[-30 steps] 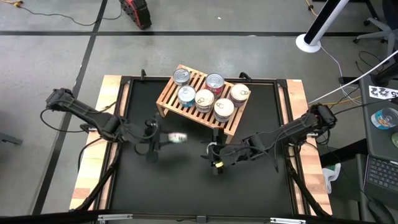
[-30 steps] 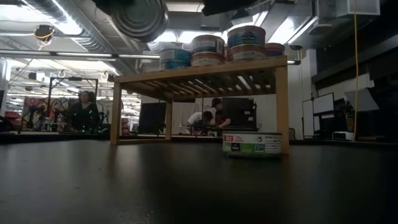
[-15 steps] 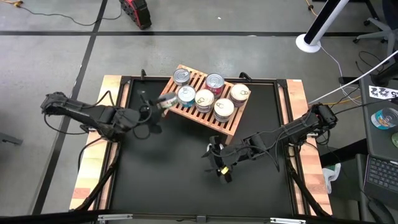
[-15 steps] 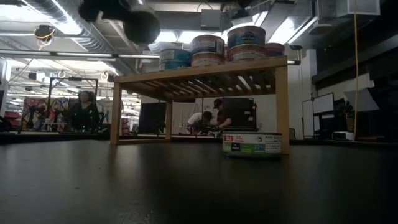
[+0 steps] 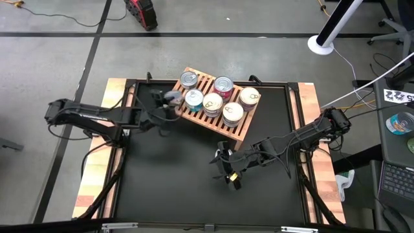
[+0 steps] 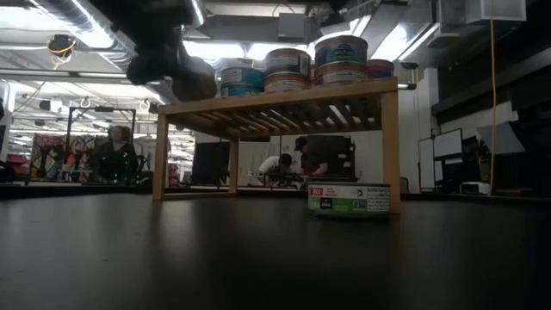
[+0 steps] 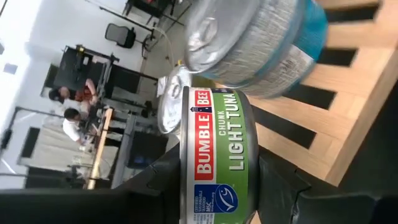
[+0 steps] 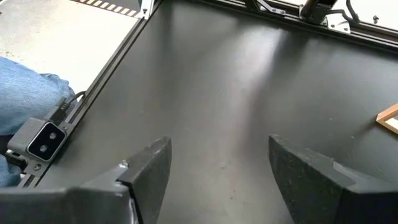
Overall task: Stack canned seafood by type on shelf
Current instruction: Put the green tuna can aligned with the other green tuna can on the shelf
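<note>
The wooden slatted shelf [image 5: 210, 103] stands at the far middle of the black table, with several canned seafood tins [image 5: 212, 102] standing on its slats, some stacked. One more tin [image 6: 349, 198] rests on the table below the shelf. My left gripper [image 5: 169, 101] is at the shelf's left end, shut on a green-labelled tuna tin [image 7: 217, 155]. My right gripper [image 5: 226, 171] hangs open over the table in front of the shelf, with nothing between its fingers [image 8: 149, 174]. My left gripper pinches the green-labelled tin between its two fingers, one finger [image 7: 155, 180] on one flat end and the other on the opposite flat end [image 7: 256, 168]. The tin is upright, its label wall showing, lifted clear beside a blue-labelled stack [image 7: 267, 43].
Bare slats [image 7: 323, 124] lie by the shelf's left end. The black table surface [image 8: 236, 93] stretches bare in front of the right gripper. A person's leg in jeans [image 8: 25, 99] shows beyond the table's edge. People sit in the room behind [image 6: 288, 164].
My left gripper has carried the tin from over the table's middle toward the far edge, up to the shelf's left end, rolling its wrist on the way. The tin stays in its fingers, clear of the table.
</note>
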{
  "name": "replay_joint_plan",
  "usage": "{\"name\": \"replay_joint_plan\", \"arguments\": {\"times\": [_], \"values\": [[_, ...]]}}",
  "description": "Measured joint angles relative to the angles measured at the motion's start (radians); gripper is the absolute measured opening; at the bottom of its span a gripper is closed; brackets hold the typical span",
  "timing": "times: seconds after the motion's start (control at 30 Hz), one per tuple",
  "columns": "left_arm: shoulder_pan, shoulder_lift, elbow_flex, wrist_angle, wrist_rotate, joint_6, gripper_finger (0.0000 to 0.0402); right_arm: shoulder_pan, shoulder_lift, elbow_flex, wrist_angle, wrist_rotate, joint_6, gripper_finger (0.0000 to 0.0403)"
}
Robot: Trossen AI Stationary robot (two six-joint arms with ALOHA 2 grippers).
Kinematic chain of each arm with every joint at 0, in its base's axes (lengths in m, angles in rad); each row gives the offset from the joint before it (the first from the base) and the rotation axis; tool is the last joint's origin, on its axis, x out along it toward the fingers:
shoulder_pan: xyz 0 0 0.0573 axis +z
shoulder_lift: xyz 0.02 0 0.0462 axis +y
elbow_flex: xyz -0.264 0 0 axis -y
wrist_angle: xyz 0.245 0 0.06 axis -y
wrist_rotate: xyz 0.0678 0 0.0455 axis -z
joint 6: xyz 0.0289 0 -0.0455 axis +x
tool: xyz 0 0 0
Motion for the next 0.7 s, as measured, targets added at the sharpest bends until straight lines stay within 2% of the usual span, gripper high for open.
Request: {"name": "replay_joint_plan", "arguments": {"times": [0.3, 0.7], "values": [[0.029, 0.128, 0.000, 0.024, -0.022, 0.145, 0.0171, 0.000, 0.000, 0.000, 0.000, 0.000, 0.000, 0.0266], [0.014, 0.182, 0.000, 0.109, -0.151, 0.273, 0.0260, 0.000, 0.000, 0.000, -0.001, 0.001, 0.000, 0.0266]]}}
